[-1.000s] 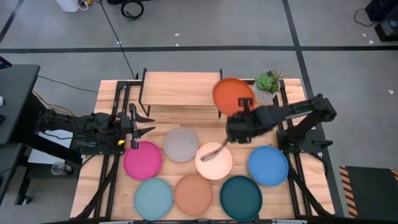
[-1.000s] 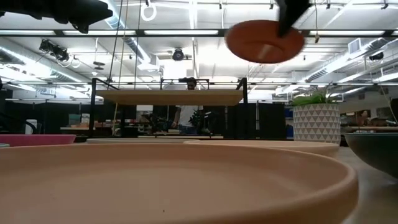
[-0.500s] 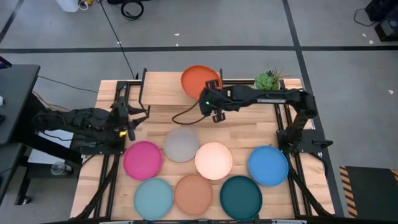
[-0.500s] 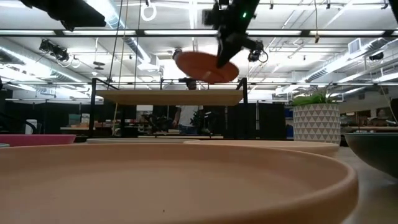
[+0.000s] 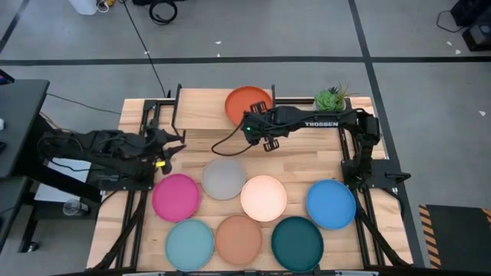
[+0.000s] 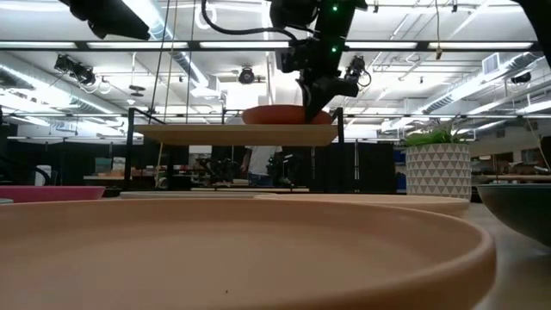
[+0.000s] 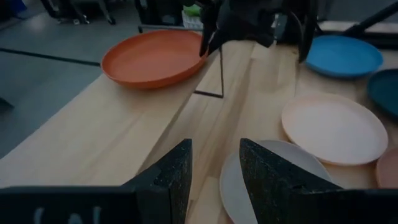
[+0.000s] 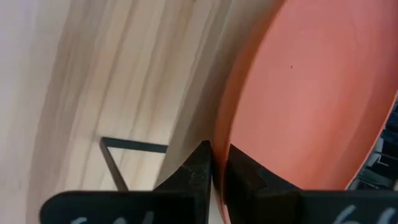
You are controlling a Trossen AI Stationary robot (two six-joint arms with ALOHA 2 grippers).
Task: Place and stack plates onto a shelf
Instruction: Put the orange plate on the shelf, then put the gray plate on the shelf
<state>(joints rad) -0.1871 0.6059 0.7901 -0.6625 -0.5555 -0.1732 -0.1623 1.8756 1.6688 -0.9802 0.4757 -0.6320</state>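
Right gripper: reached over the shelf's near right edge; jaws pinched the orange plate's rim
Orange plate: lay flat on the shelf, right half
Left gripper: hovered off the shelf's near left corner; jaws slightly spread, holding nothing
Other plates: seven on the table, near the shelf; pink plate leftmost, blue plate rightmost

I see a small potted plant in a white patterned pot at the table's far right corner, and black cables lying on the grey floor beyond.
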